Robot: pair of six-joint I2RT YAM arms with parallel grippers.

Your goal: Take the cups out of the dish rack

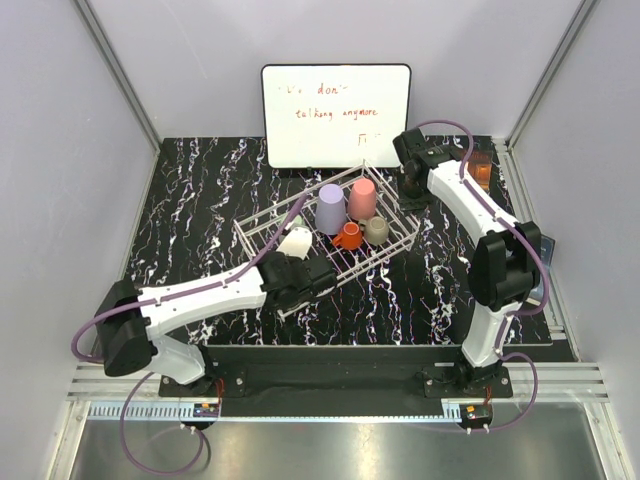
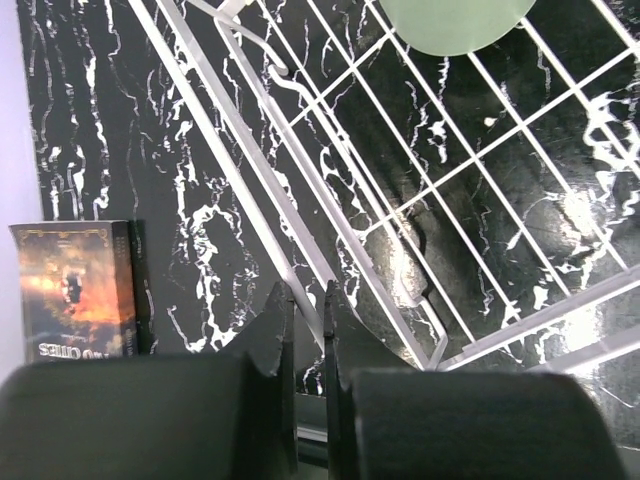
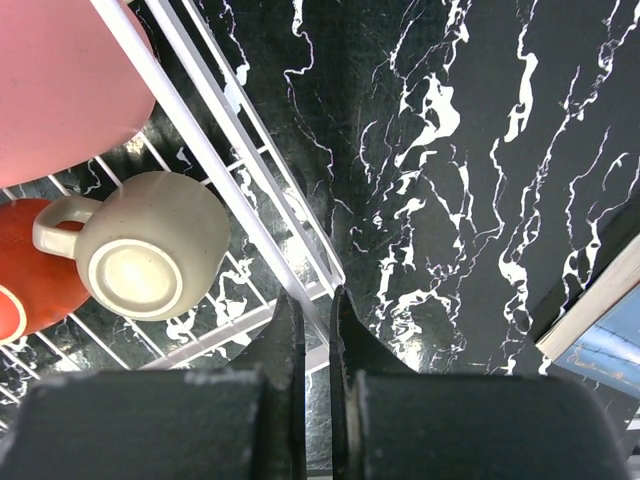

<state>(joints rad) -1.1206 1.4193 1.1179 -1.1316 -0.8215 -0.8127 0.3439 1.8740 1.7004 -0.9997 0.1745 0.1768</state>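
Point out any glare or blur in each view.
Top external: even light, sharp, no glare on the dish rack. Left wrist: bright glare on the glossy table under the wires; near fingers soft. Right wrist: a bright reflection on the table beside the beige cup.

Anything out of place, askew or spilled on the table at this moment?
The dish rack sits skewed, diagonal to the table's edges rather than square. The left gripper and right gripper have their fingers closed at its opposite corners. Nothing looks spilled or damaged.
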